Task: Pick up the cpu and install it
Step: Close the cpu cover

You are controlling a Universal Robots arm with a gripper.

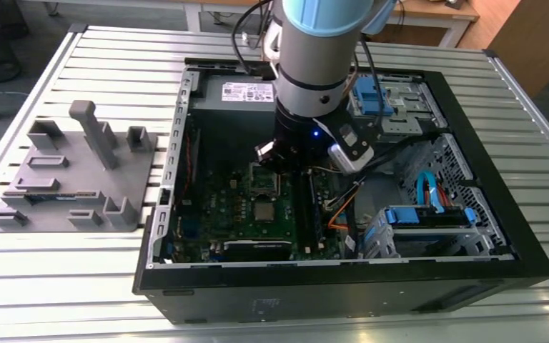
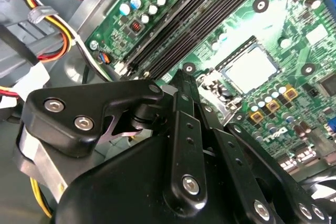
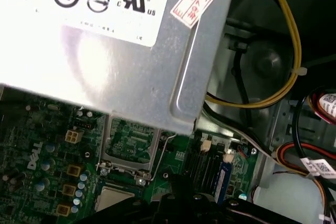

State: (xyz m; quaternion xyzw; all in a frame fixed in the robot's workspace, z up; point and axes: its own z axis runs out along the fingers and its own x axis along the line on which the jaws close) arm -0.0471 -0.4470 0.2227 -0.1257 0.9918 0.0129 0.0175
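Note:
The cpu (image 1: 264, 211) is a small silvery square lying flat in its socket on the green motherboard (image 1: 217, 214) inside the open computer case. It also appears as the cpu (image 2: 251, 68) in the second wrist view, and its edge as the cpu (image 3: 113, 199) in the first wrist view. Beside it the socket's metal frame (image 3: 128, 140) stands hinged open. My gripper (image 1: 272, 163) hangs just above the board, next to that frame and a short way from the chip. The gripper (image 2: 181, 77) is shut, its black links drawn together, with nothing held.
The grey power supply (image 1: 246, 91) fills the case's far end, close to the arm. Black memory slots (image 2: 199, 19) run beside the socket. Yellow and red cables (image 3: 286, 51) and a blue drive cage (image 1: 427, 218) crowd the exterior view's right. A grey parts fixture (image 1: 74, 171) sits left.

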